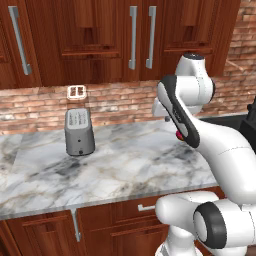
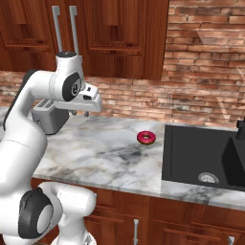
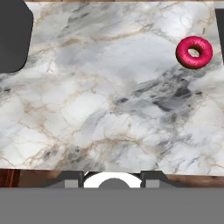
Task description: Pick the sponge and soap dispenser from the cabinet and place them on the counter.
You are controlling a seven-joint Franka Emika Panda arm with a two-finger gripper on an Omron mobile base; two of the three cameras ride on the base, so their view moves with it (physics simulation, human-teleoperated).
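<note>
The counter (image 1: 125, 165) is a wide slab of white marble with grey and tan veins, set over reddish wood drawer fronts and backed by a brick wall. A grey toaster (image 1: 79, 131) stands upright on its far left part, close to the wall. A red doughnut (image 2: 146, 138) lies flat further right, just beside the black sink (image 2: 201, 158) sunk into the slab's right end.
</note>
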